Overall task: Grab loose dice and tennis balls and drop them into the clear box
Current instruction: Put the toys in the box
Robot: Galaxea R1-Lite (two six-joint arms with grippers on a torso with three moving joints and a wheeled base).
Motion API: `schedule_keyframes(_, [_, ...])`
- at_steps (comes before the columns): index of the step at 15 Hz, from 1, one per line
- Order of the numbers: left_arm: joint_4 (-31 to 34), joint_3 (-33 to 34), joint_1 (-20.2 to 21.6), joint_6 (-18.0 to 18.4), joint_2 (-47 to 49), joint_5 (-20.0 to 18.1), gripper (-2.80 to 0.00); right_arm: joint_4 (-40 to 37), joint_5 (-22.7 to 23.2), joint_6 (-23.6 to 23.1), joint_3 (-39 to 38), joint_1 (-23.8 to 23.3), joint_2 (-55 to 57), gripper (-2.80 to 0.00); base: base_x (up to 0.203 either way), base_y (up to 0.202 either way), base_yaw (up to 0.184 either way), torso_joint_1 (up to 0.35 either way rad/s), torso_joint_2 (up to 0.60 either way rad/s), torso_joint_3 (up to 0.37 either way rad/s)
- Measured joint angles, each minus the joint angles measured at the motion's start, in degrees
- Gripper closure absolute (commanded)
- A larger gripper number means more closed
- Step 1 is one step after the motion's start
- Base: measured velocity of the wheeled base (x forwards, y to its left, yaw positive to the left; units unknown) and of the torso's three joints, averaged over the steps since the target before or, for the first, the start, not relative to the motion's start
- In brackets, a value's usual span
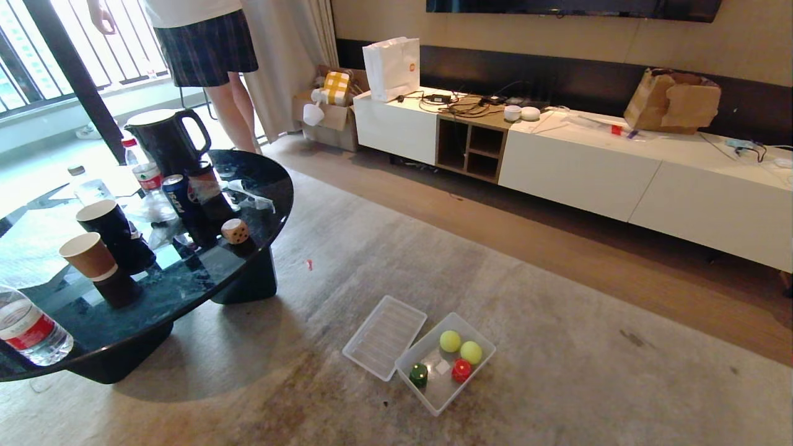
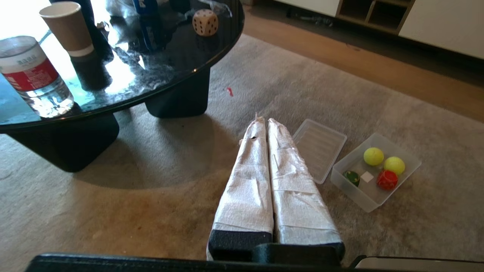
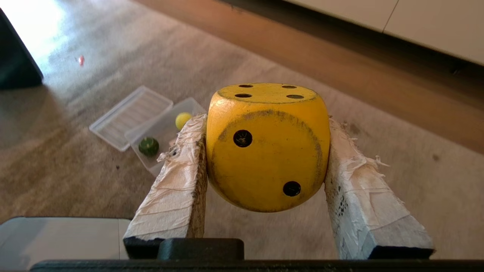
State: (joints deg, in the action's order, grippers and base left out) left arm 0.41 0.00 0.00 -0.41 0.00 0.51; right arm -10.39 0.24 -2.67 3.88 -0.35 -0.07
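Yellow rounded die with dark pips sits wedged between the two white-wrapped fingers of the right gripper, both pads pressing its opposite sides, a four-pip face turned up and a two-pip face toward the wrist camera. It hangs clear of the grey carpet. Beyond and to one side of that gripper, well apart from it, lies the clear shallow plastic box on the carpet, and look what it already holds: two fuzzy yellow-green tennis balls side by side, a red die just beside them, a green die at the other end, and a small white sticker on the floor of the box between the dice. Touching the box's long side is the flat ribbed translucent lid.

Left gripper now: its white-wrapped fingers are pressed flat together with nothing between them, hovering over the carpet, the lid just past its tips and the box farther off to the side. Well ahead of it, up on the round black glossy table, stands the tan die with dark pips near the table's edge, next to paper cups, a water bottle and a dark kettle. A person in a plaid skirt stands behind the table.
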Motion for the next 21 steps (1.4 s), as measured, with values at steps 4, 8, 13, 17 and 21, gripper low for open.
schedule_keyframes(4, [0.0,0.0,0.0,0.0,0.0,0.0,0.0,0.0,0.0,0.1,0.0,-0.1,0.0,0.0,0.0,0.0,0.0,0.001,0.0,-0.201])
schedule_keyframes(8, [0.0,0.0,0.0,0.0,0.0,0.0,0.0,0.0,-0.1,0.1,0.0,0.0,0.0,0.0,0.0,0.0,0.0,0.003,0.0,-0.199])
schedule_keyframes(13, [0.0,0.0,0.0,0.0,0.0,0.0,0.0,0.0,-0.1,0.1,0.0,0.0,0.0,0.0,0.0,0.0,0.0,0.004,0.0,-0.203])
schedule_keyframes(17, [0.0,0.0,0.0,0.0,0.0,0.0,0.0,0.0,-0.1,0.1,0.0,0.0,0.0,0.0,0.0,0.0,0.0,0.001,0.0,-0.193])
schedule_keyframes(21, [0.0,0.0,0.0,0.0,0.0,0.0,0.0,0.0,-0.1,0.0,0.0,0.0,0.0,0.0,0.0,0.0,0.0,0.001,0.01,-0.198])
